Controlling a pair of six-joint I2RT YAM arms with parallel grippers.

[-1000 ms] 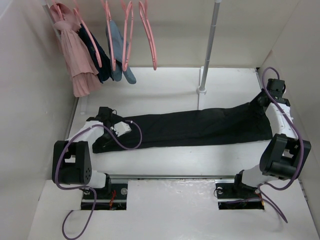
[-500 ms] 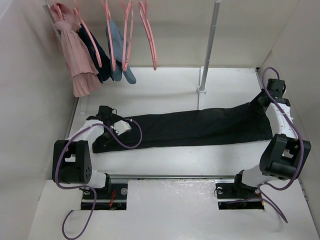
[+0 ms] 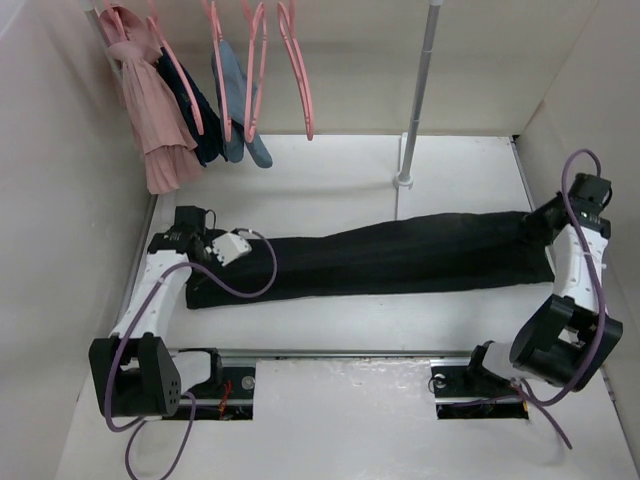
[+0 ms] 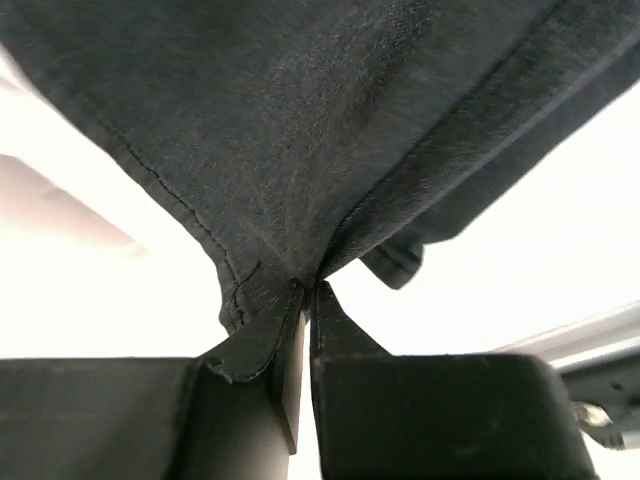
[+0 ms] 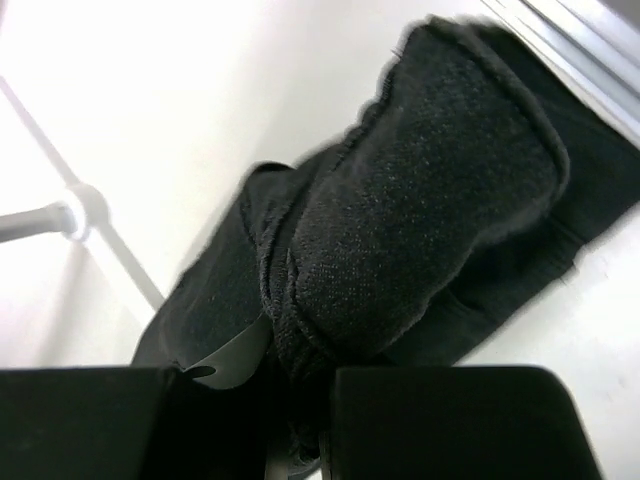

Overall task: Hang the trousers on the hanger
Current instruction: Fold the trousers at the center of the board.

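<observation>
Trousers [image 3: 380,255]: a long black band is seen across the middle of the overhead view, run from the left fingers at centre-left to the right fingers at the right edge. The fabric is drawn out nearly straight and slopes slightly upward toward the right. Whether the middle rests on the white worktop [image 3: 330,180] or is held just off it cannot be told.

Left gripper [image 4: 308,300]: in the left wrist view the fingers are pressed together on a hemmed corner of the trousers. Stitched edges are seen fanning up and away from the pinch, and bright worktop shows behind.

Right gripper [image 5: 300,400]: in the right wrist view the fingers are clenched on a thick, rolled bunch of the black fabric. The bunch bulges toward the upper right of that frame, and the rest of the garment trails off to the lower left.

Hanger [image 3: 303,100]: a thin pink hanger is noted at the top of the overhead view, left of centre. It is empty, the rightmost of a row of like hangers, and well apart from the trousers.

Further left in the row, a blue-grey garment [image 3: 240,110], a dark navy garment [image 3: 195,115] and a pink garment [image 3: 150,120] are hung. A slim grey pole [image 3: 420,90] is stood on the worktop just above the trousers, right of centre.
</observation>
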